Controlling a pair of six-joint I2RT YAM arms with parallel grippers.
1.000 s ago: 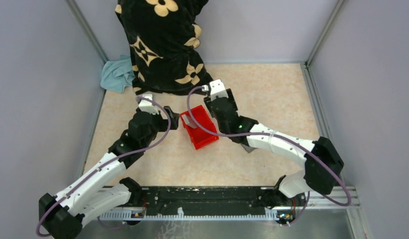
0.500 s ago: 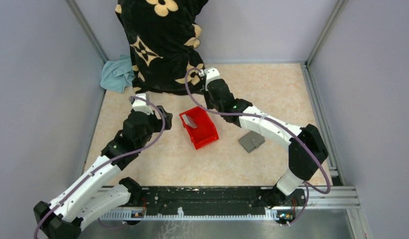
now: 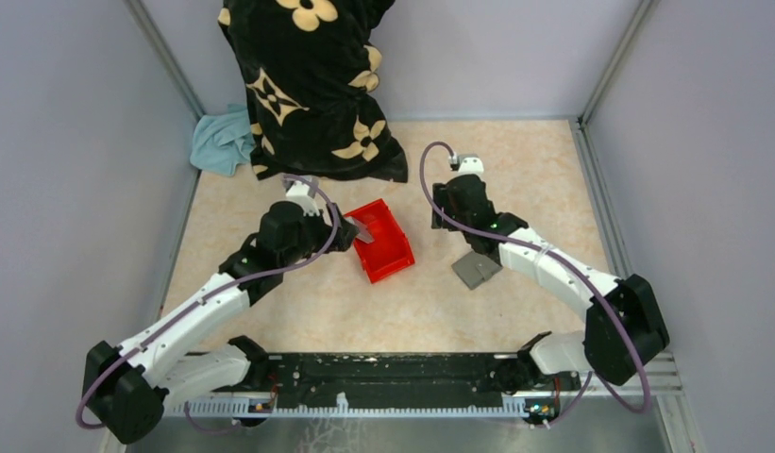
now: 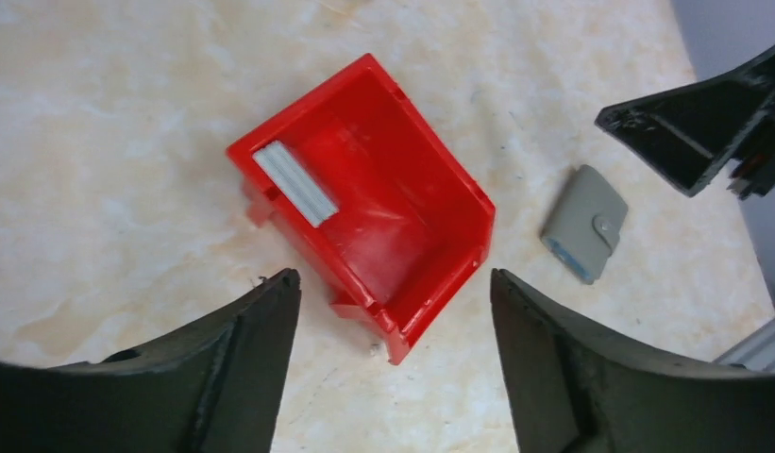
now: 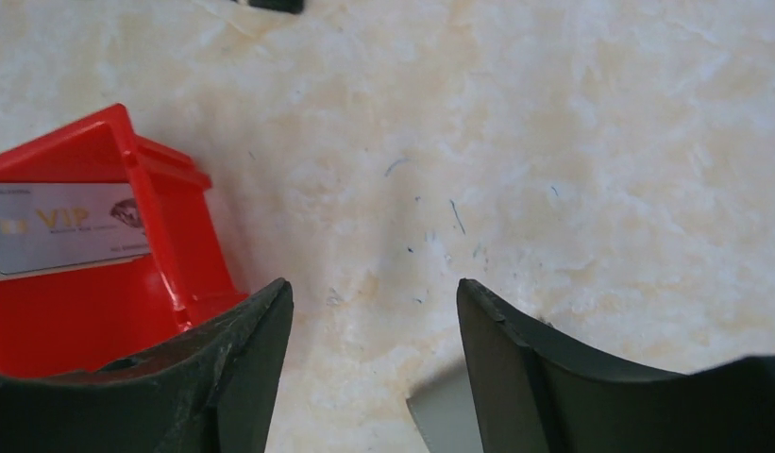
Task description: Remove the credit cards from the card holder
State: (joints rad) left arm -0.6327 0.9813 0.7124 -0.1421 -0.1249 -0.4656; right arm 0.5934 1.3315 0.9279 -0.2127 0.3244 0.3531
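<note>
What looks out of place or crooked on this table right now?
A silver card leans on edge against one wall of the red bin instead of lying flat, and the bin sits skewed on the table. A blue cloth lies crumpled in the far left corner.

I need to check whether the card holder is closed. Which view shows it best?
Left wrist: the whole card holder lies folded shut, unobstructed. Top external shows it small beside the right arm; right wrist catches only a grey corner.
</note>
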